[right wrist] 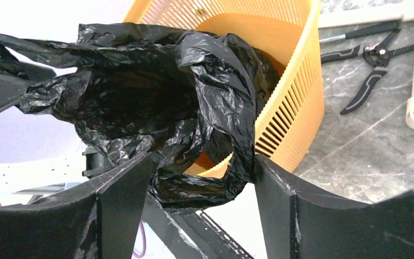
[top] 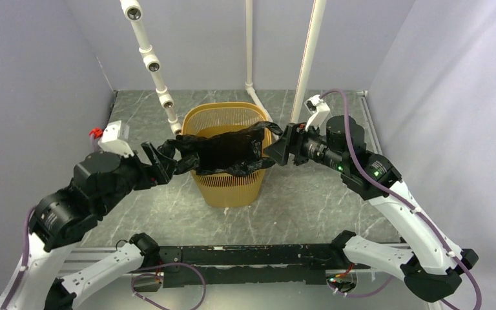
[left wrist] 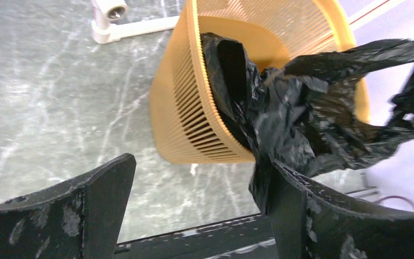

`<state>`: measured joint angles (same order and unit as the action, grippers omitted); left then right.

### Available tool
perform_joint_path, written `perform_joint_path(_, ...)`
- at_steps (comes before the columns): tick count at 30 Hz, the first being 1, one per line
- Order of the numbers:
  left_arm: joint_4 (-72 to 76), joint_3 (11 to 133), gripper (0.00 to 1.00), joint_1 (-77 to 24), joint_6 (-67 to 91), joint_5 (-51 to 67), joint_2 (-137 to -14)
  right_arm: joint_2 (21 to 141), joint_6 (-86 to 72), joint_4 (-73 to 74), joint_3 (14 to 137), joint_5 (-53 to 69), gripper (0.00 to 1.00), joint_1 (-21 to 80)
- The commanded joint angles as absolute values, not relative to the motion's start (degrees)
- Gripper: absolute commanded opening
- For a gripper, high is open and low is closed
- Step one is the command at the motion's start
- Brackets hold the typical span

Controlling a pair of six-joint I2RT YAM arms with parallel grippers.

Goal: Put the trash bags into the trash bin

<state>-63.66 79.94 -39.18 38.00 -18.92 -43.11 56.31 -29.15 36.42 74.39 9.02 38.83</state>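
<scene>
The black trash bag (top: pixel 226 152) lies spread across the mouth of the yellow trash bin (top: pixel 229 187), its middle sagging inside, with left gripper (top: pixel 160 161) and right gripper (top: pixel 276 150) flanking it, jaws apart, clamping nothing — nearly done, I'd say, just needs pushing down.

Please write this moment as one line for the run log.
black trash bag: spread over opening of yellow trash bin, not fully inside | left gripper: jaws open | right gripper: jaws open
</scene>
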Motion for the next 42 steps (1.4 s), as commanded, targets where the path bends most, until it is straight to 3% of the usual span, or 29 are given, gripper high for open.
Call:
perform_joint_path(1,-51.5,73.8,0.92,-39.2,45.9,-16.1,-37.3,54.5,-33.5,32.1,71.8,9.0,0.75,38.8)
perform_joint_path(13,-44.4,69.9,0.93,-39.1,50.9,-9.5,-36.1,47.7,-42.9,25.5,62.9,2.5,0.78,38.7)
perform_joint_path(24,-38.1,67.4,0.9,-39.2,53.8,-7.3,-37.6,48.5,-45.7,18.5,60.5,7.3,0.63,38.8)
perform_joint_path(30,-39.1,69.4,0.73,-39.2,53.5,-4.4,-42.6,50.1,-46.4,18.4,61.0,10.6,0.53,38.8)
perform_joint_path(37,-39.3,71.4,0.34,-39.1,51.1,-4.4,-44.4,49.4,-47.0,19.1,60.6,9.6,0.5,38.8)
perform_joint_path(42,-42.7,73.1,0.16,-39.1,50.2,-5.8,-44.9,49.2,-46.3,20.2,61.0,9.2,0.31,38.7)
